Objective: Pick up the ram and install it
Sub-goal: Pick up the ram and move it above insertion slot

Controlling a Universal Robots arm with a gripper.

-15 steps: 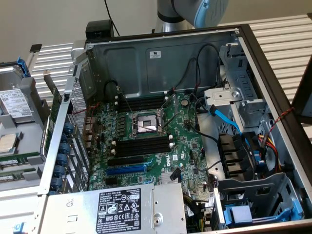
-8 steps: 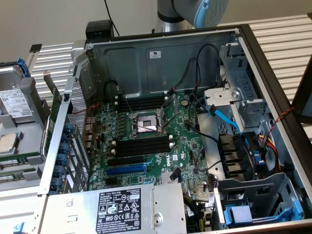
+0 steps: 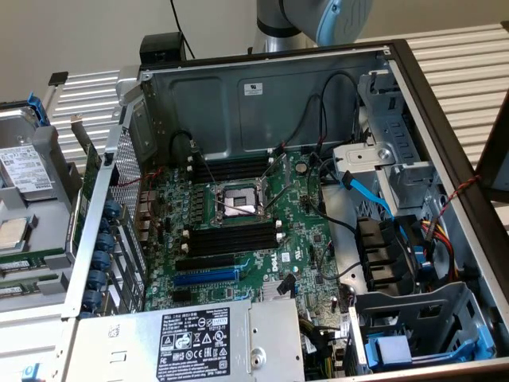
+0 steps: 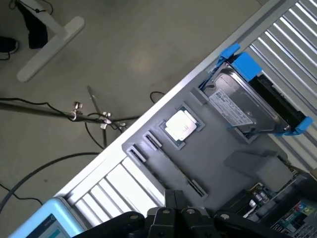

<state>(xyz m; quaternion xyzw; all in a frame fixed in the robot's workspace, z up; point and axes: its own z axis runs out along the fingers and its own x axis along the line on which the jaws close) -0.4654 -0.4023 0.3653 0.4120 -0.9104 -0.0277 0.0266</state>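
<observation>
Now, arm [image 3: 318, 20]: grey and blue, seen in the exterior view above the back wall of the open computer case [image 3: 262, 95].
Gripper [image 4: 174, 201]: fingers closed together with no object in them, well above the grey tray [image 4: 223, 148].
Ram [image 3: 32, 261]: thin dark-green stick lying in the tray at the exterior view's left, near the processor chip [image 3: 12, 232], outside the case.
Hard drive [image 4: 242, 104]: on the same tray, in a blue bracket.
Motherboard [image 3: 310, 231]: black slots [image 3: 231, 239] with white end clips.

One hard drive [image 4: 242, 106], one processor [image 4: 182, 125], perhaps eight black slots [image 3: 231, 240] (motherboard [image 3: 308, 235]).
</observation>
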